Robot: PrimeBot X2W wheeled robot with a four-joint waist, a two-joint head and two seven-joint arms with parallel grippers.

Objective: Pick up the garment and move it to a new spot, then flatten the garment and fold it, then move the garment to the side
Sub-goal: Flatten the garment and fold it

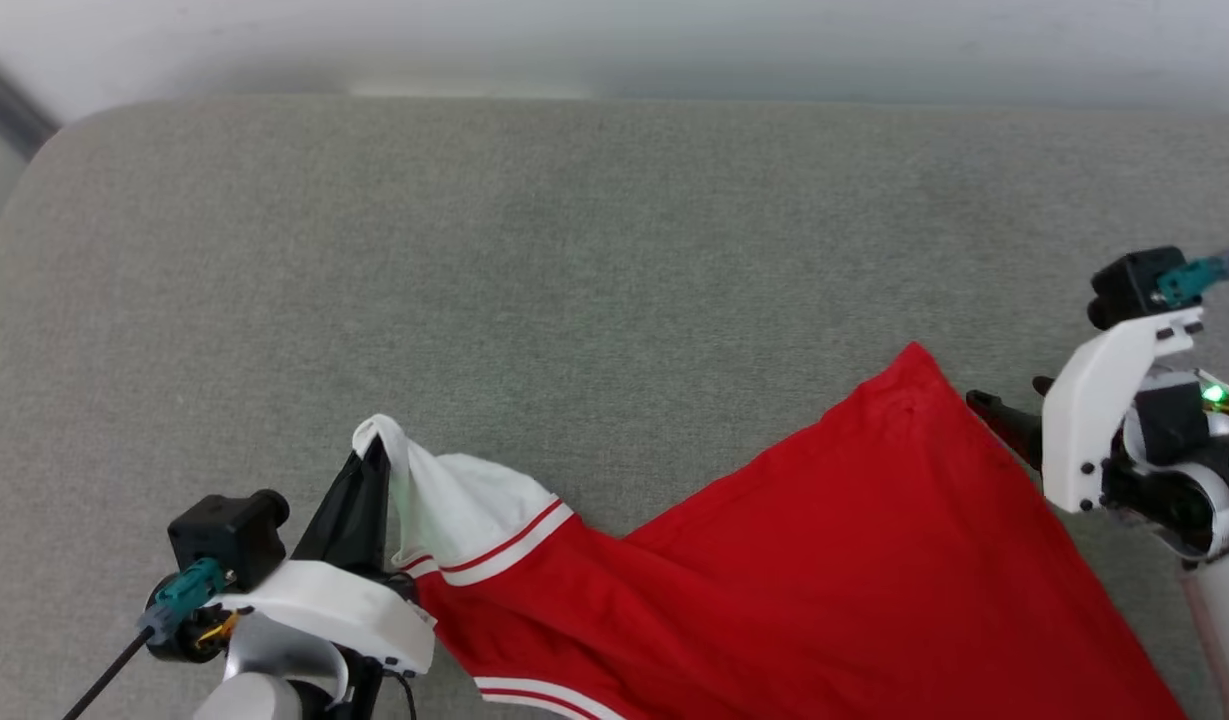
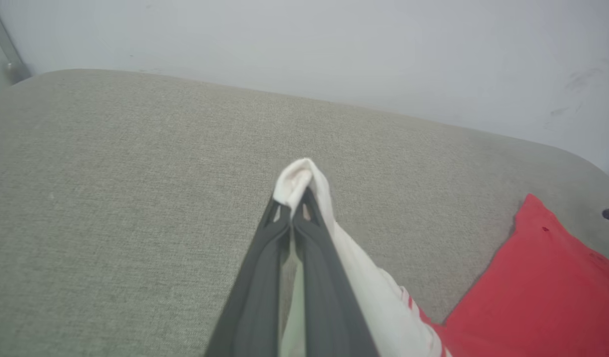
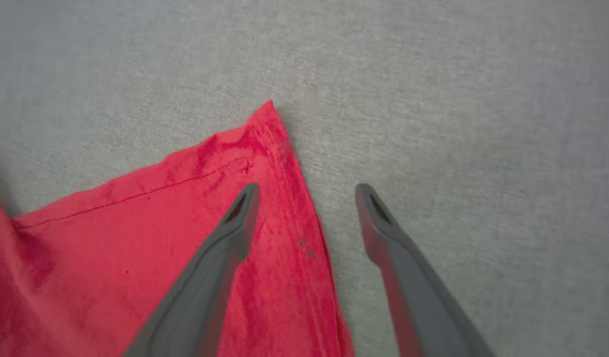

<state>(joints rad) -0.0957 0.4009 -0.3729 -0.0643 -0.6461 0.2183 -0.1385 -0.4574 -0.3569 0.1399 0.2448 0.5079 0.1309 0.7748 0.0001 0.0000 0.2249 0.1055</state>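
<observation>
Across the lower half of the head view, the red jersey (image 1: 824, 560) lies on the grey fabric surface (image 1: 574, 250). The left end effector (image 1: 374, 458) is clamped on its white sleeve (image 1: 459, 500). The right end effector (image 3: 308, 190) stands apart over the hem corner (image 3: 264, 134). This looks like the flattening step. Next, the sleeve needs drawing out flat.

Red garment (image 1: 854, 560) spread plain-side up, white striped sleeve bunched upward

Soft even daylight, blurred far edges
</observation>
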